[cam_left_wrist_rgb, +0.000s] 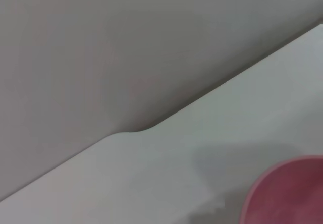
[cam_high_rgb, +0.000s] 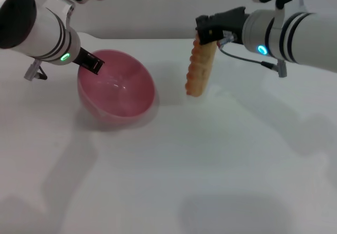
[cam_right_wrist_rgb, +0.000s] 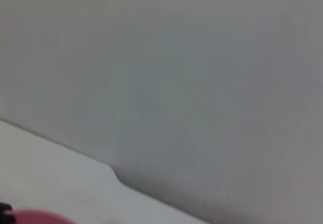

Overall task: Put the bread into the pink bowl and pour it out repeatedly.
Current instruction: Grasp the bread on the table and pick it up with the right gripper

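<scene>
The pink bowl (cam_high_rgb: 117,89) is tilted on the white table, its mouth turned toward the right. My left gripper (cam_high_rgb: 90,61) is shut on the bowl's far left rim. The bread (cam_high_rgb: 201,68), an orange-tan ridged loaf, hangs nearly upright above the table to the right of the bowl. My right gripper (cam_high_rgb: 209,31) is shut on its top end. The bowl's rim (cam_left_wrist_rgb: 282,191) shows in a corner of the left wrist view, and a sliver of pink bowl (cam_right_wrist_rgb: 35,217) shows in the right wrist view. Neither wrist view shows the bread.
The white table (cam_high_rgb: 210,160) stretches wide in front of both arms. Its back edge (cam_left_wrist_rgb: 151,125) meets a plain grey wall.
</scene>
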Tool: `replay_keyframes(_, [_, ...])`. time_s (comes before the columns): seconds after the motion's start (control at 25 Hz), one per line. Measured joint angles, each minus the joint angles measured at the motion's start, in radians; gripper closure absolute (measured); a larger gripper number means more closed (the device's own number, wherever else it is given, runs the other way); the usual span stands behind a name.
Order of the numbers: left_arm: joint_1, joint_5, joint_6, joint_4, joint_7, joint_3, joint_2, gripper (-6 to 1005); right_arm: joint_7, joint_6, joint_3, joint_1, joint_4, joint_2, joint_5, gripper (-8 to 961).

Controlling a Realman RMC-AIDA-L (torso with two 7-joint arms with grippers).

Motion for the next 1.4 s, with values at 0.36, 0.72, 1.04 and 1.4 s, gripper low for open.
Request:
replay_keyframes(0.36, [0.001, -0.031, 0.005, -0.007, 0.014, 0.012, 0.0, 961, 0.01, 0.068, 0.007, -0.048, -0.174, 0.0, -0.044, 954])
replay_keyframes(0.72, [-0.002, -0.095, 0.029, -0.013, 0.034, 0.049, -0.002, 961, 0.011, 0.098, -0.01, -0.053, -0.233, 0.001, -0.058, 953])
replay_keyframes(1.04, [0.001, -0.093, 0.017, -0.011, 0.034, 0.049, -0.001, 960, 0.083, 0.039, 0.048, -0.062, -0.019, -0.004, -0.04, 868])
replay_keyframes(1.4, [-0.005, -0.091, 0.011, -0.009, 0.036, 0.052, 0.0, 960, 0.064, -0.017, 0.076, -0.142, -0.036, -0.003, 0.004, 742])
